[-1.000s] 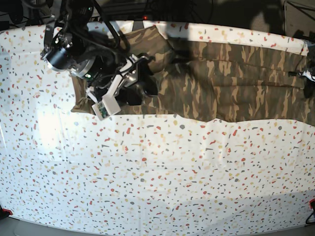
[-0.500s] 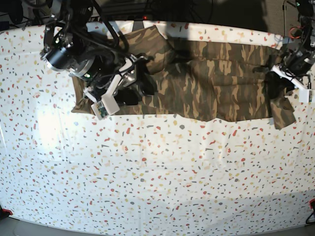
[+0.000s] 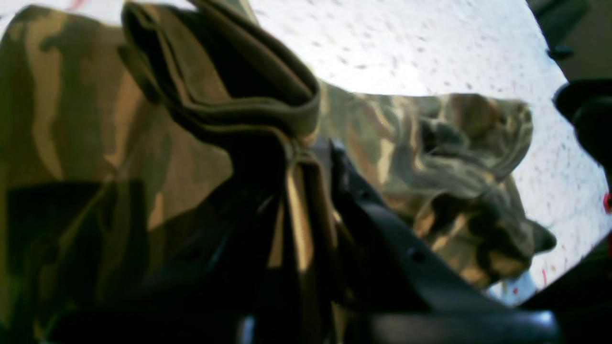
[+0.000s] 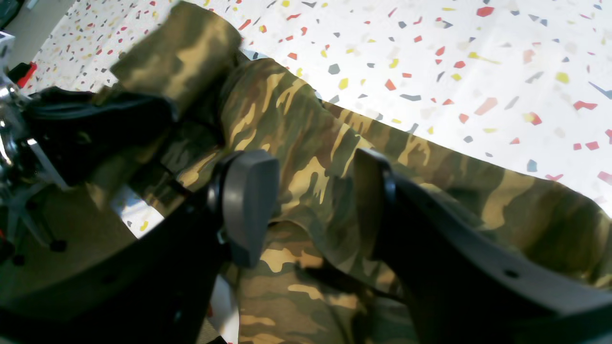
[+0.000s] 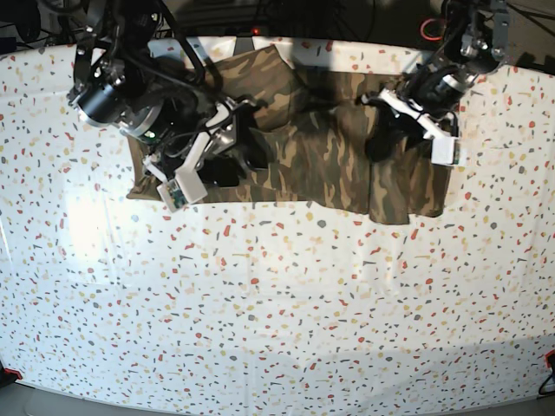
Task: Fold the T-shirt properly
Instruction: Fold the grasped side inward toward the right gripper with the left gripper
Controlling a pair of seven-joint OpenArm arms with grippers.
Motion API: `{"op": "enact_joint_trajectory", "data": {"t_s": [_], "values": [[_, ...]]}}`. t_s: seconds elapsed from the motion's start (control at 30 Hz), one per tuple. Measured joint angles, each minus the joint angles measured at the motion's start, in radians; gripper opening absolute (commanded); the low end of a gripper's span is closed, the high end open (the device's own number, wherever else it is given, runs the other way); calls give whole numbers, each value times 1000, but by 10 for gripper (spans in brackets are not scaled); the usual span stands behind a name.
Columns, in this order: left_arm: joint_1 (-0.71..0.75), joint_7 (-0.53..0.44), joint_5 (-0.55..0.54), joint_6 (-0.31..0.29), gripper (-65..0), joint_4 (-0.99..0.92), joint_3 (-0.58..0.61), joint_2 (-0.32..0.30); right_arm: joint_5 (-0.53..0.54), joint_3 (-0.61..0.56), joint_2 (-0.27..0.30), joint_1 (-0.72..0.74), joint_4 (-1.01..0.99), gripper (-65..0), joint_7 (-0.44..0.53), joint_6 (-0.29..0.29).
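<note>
The camouflage T-shirt (image 5: 321,156) lies along the far side of the table, with its right end lifted and doubled over towards the left. My left gripper (image 5: 380,143) is shut on that end. In the left wrist view the gripper (image 3: 311,162) pinches a bunched fold of the T-shirt (image 3: 95,143) with a tan hem. My right gripper (image 5: 251,149) is over the shirt's left part. In the right wrist view it (image 4: 313,191) is open, its two pads standing either side of a ridge of the T-shirt (image 4: 296,124). The collar is hidden.
The table (image 5: 277,295) has a white speckled cover. Its far edge runs just behind the shirt, with dark stands and cables beyond it. A red clamp (image 5: 548,360) sits at the right front corner.
My left arm has come in from the right edge, carrying the shirt's right end leftwards and over the body. The shirt now spans less width. My right arm has barely moved.
</note>
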Motion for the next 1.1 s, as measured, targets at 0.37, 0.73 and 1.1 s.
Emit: {"op": "enact_joint_trajectory", "data": {"t_s": [0.37, 0.73, 1.1], "values": [[-79, 30, 135, 103, -650, 0, 172, -2, 0, 0, 0, 0, 0, -349, 0, 0], [-105, 109, 145, 68, -343, 0, 190, -4, 0, 0, 0, 0, 0, -349, 0, 0], [-143, 137, 290, 53, -343, 0, 153, -12, 0, 8, 78, 0, 0, -349, -76, -6]]}}
